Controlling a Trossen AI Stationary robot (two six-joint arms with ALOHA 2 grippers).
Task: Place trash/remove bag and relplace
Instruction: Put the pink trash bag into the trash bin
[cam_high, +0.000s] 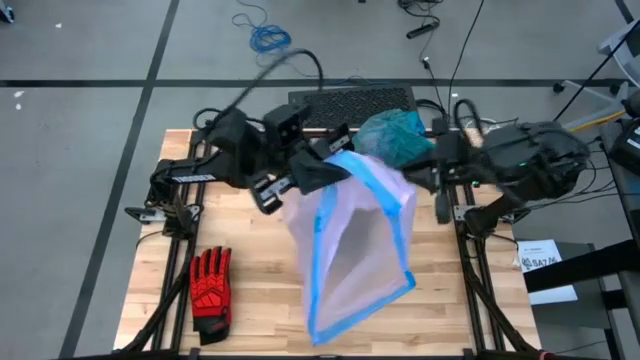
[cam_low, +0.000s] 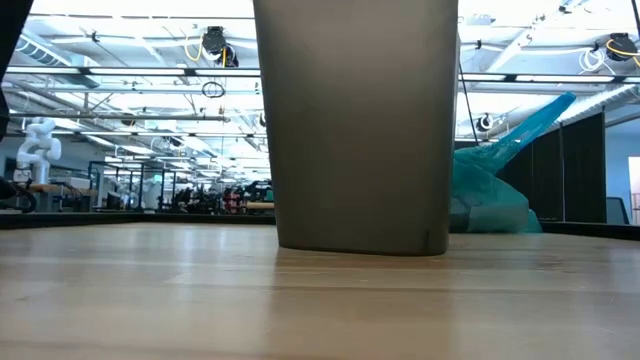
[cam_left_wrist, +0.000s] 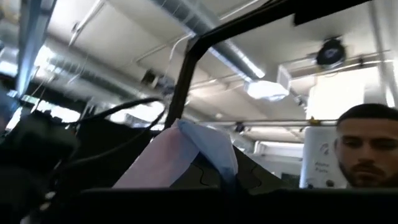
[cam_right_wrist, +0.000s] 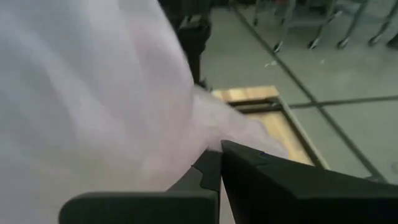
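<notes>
Left gripper (cam_high: 300, 178) pinches the blue rim and right gripper the plain lilac part of the pale lilac translucent bag (cam_high: 355, 250), holding it up mid-table. Used teal-green plastic bag (cam_high: 395, 135) is out, far side. Fitting the replacement into the grey bin (cam_low: 360, 130) remains.

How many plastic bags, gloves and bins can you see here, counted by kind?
Plastic bags: 2, a lilac bag with blue rim and a teal-green bag
Gloves: 1, a red glove
Bins: 1, a grey bin
Total: 4
</notes>
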